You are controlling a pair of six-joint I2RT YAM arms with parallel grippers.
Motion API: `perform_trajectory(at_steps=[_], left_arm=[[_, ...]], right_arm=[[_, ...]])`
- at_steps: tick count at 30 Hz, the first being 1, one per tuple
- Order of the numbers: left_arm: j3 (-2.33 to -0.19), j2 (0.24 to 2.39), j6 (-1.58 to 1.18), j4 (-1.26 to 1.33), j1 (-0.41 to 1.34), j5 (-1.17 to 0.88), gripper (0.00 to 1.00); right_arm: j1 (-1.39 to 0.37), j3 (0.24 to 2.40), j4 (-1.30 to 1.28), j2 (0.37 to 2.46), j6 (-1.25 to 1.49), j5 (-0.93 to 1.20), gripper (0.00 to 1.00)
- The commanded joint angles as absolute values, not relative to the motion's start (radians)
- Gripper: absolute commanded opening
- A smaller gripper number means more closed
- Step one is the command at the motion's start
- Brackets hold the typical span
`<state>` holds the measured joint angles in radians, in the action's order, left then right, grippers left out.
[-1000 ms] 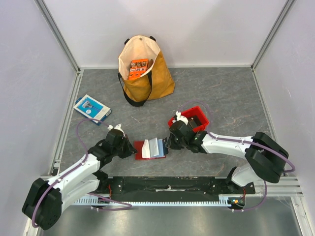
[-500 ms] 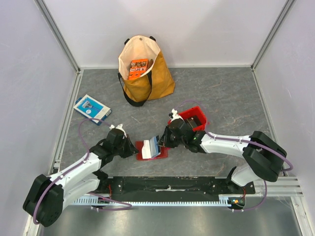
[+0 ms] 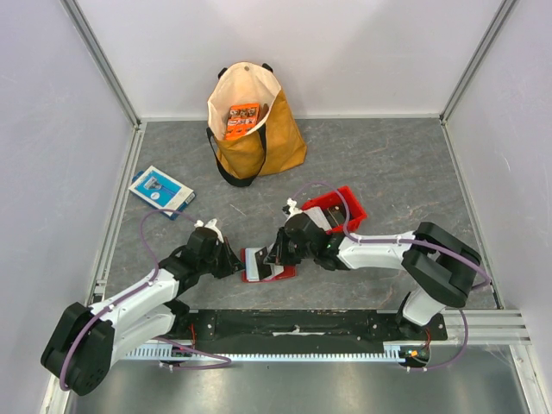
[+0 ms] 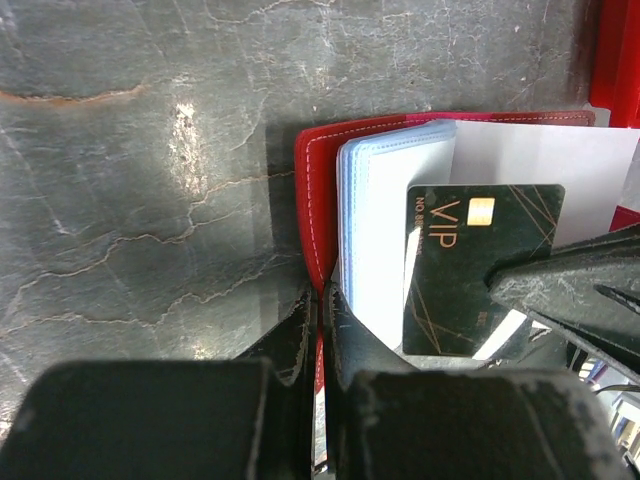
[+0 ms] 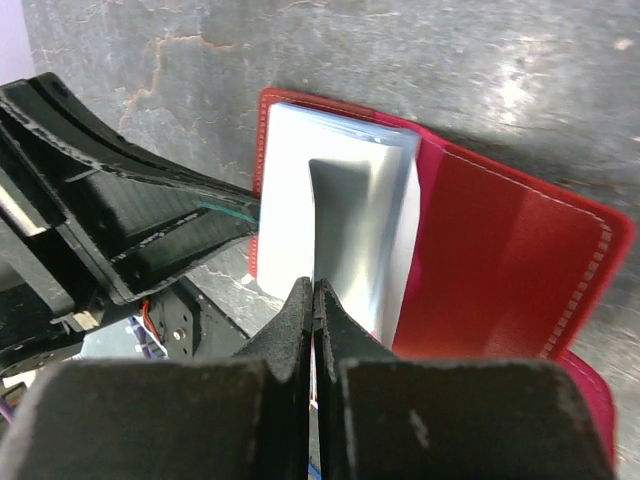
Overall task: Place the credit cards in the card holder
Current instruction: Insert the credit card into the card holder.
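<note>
Lying open on the grey table (image 3: 388,164) between the two arms, the card holder (image 3: 280,274) had its red cover down and its clear sleeves (image 4: 385,220) fanned upward. The left end effector (image 3: 235,260) was clamped tight on the holder's left edge, the red cover pinched between its fingers. The right end effector (image 3: 275,254) was closed on a dark credit card (image 4: 470,270) marked VIP, holding it against the sleeves; whether it had entered a pocket could not be told. Just behind the right arm sat a red bin (image 3: 345,200). Farther back stood a yellow tote bag (image 3: 259,142) with an orange packet (image 3: 242,119) inside, and a blue-and-white box (image 3: 160,190) lay to the left.
</note>
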<state>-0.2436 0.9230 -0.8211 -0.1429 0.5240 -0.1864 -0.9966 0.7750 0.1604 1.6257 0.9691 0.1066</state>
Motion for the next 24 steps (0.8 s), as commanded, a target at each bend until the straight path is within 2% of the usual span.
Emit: perform_trajectory(at_steps=[1, 24], left_arm=[[-0.236, 0.922, -0.811, -0.113, 0.525, -0.199, 0.02], [-0.227, 0.939, -0.793, -0.104, 0.525, -0.209, 0.02]], right_arm=[[-0.968, 0.720, 0.150, 1.557, 0.966, 0.046, 0.00], [-0.908, 0.626, 0.212, 1.529, 0.991, 0.061, 0.00]])
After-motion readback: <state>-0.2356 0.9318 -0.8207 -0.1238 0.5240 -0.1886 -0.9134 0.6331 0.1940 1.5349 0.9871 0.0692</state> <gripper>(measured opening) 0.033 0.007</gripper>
